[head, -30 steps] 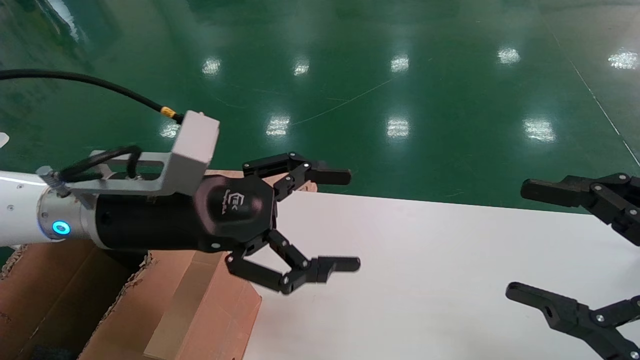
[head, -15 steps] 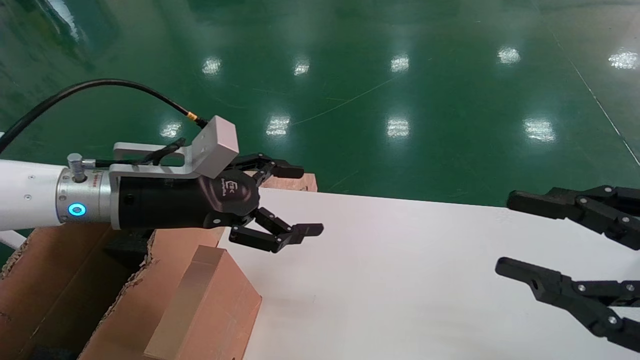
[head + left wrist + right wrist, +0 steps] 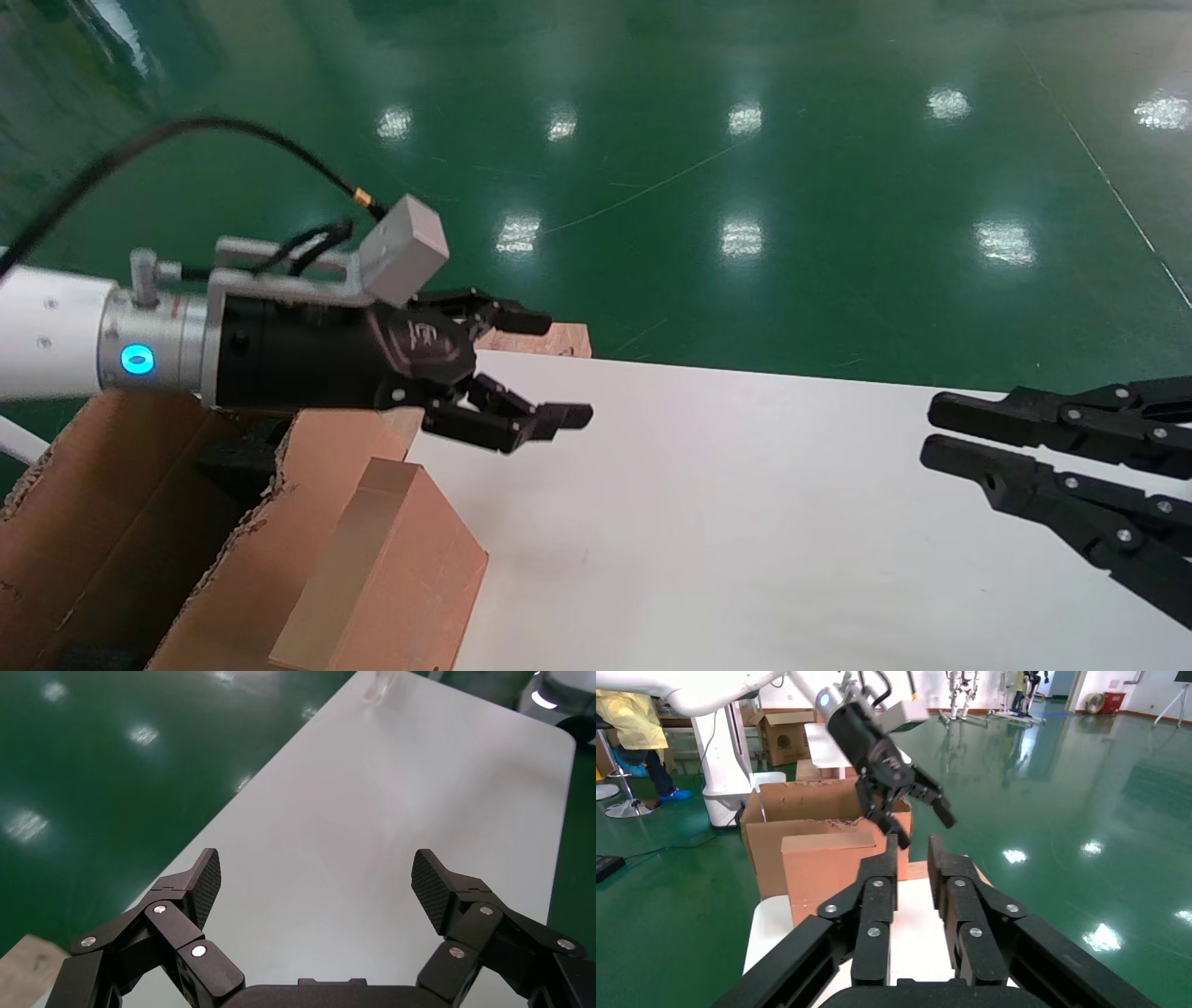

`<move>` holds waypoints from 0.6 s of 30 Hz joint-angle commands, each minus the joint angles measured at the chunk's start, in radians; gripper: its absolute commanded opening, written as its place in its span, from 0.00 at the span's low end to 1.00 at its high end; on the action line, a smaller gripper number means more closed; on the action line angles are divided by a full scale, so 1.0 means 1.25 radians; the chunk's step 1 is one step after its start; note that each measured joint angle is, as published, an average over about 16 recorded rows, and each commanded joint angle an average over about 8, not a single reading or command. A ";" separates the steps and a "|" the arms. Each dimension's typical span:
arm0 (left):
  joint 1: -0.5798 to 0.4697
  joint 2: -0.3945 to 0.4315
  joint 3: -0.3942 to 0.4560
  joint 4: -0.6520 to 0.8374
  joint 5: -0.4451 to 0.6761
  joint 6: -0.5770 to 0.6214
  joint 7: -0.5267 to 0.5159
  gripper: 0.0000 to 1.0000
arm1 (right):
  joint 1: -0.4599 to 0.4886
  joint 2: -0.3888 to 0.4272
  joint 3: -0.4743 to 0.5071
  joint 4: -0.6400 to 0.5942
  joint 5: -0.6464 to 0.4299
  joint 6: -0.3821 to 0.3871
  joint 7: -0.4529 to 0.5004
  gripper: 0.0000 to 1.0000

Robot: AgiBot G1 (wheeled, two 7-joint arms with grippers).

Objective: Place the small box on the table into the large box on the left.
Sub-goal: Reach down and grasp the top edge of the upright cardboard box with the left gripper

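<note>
Small box (image 3: 396, 568): we see it tilted at the table's (image 3: 745, 522) left edge, just beside the large box (image 3: 112, 522).
Left gripper (image 3: 549, 368): fingers spread wide, empty, above the table's far left corner.
Right gripper (image 3: 936, 431): fingers nearly together, empty, over the table's right side.

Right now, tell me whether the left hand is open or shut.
Open. The left hand holds its fingers spread wide with bare white table showing between them; nothing is gripped. It hovers beside the large box.
</note>
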 commanded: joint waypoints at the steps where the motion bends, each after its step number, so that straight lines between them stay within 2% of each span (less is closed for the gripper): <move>1: -0.046 0.007 0.021 -0.005 0.040 0.019 -0.063 1.00 | 0.000 0.000 0.000 0.000 0.000 0.000 0.000 0.00; 8: -0.168 0.051 0.082 -0.005 0.142 0.115 -0.139 1.00 | 0.000 0.000 0.000 0.000 0.000 0.000 0.000 0.00; 14: -0.197 0.061 0.125 -0.003 0.213 0.143 -0.168 1.00 | 0.000 0.000 0.000 0.000 0.000 0.000 0.000 0.00; 18: -0.204 0.064 0.135 -0.004 0.230 0.144 -0.176 1.00 | 0.000 0.000 0.000 0.000 0.000 0.000 0.000 0.00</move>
